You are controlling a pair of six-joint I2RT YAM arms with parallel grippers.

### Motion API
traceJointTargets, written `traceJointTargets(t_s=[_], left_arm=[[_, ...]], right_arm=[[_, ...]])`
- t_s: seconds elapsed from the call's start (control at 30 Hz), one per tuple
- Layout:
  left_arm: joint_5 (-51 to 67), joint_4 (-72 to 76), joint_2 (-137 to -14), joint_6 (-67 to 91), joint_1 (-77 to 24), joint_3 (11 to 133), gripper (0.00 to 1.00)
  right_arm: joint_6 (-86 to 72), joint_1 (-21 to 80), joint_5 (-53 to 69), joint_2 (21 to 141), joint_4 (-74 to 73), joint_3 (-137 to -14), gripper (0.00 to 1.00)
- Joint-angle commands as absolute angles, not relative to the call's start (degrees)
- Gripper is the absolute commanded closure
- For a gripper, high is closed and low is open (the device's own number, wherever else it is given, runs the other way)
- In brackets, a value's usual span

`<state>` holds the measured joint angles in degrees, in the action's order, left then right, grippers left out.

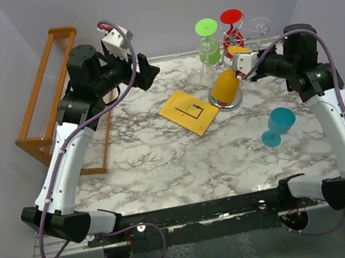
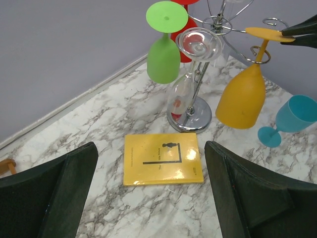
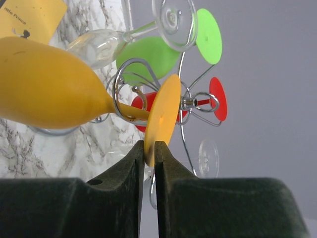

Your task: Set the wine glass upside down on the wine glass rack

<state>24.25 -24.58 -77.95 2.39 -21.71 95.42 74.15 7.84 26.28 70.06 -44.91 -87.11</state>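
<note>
The silver wire wine glass rack (image 1: 227, 102) stands at the back right of the marble table; its round base also shows in the left wrist view (image 2: 189, 120). My right gripper (image 3: 149, 151) is shut on the foot of an orange wine glass (image 3: 47, 89), which hangs upside down with its stem in a curled wire arm (image 3: 119, 96). The orange glass also shows in the top view (image 1: 225, 85) and the left wrist view (image 2: 242, 96). Green (image 1: 208, 42), red (image 1: 232, 25) and clear glasses hang on the rack. My left gripper (image 2: 151, 193) is open and empty, above the table.
A blue wine glass (image 1: 279, 125) lies on its side at the right of the table. A yellow book (image 1: 189, 112) lies flat left of the rack's base. An orange-brown wooden slatted rack (image 1: 45, 91) leans at the far left edge.
</note>
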Motion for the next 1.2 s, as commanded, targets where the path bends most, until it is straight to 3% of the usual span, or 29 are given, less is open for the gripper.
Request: traceJointTargets(t_s=[0.0,0.37,0.5,0.63,0.77,1.03,1.17], left_arm=[[25.93,-22.58,-77.16,2.04,-21.36,94.75,0.08],[26.36,-22.44,-77.12,1.93,-21.38,94.48,0.08],[26.61,-22.63,-77.15,1.93,-21.36,94.57,0.08],[26.77,-22.76,-76.90,1.52,-21.36,94.07,0.08],[26.66,-22.84,-76.67,1.16,-21.37,93.45,0.08],[26.93,-21.81,-76.73,1.31,-21.36,91.50,0.08],[27.10,-21.37,-76.50,1.32,-21.36,90.49,0.08]], right_arm=[[73.00,8.09,23.41,69.25,-42.62,-84.91,0.85],[72.07,8.09,24.58,69.16,-42.98,-83.48,0.81],[69.96,8.06,22.06,67.77,-44.22,-82.45,0.68],[62.64,8.08,16.50,64.14,-45.41,-80.38,0.48],[52.76,8.09,7.86,57.09,-44.38,-74.20,0.40],[36.54,3.71,-6.03,47.69,-43.77,-61.92,0.38],[30.27,-3.88,-3.41,48.09,-48.87,-59.46,0.41]])
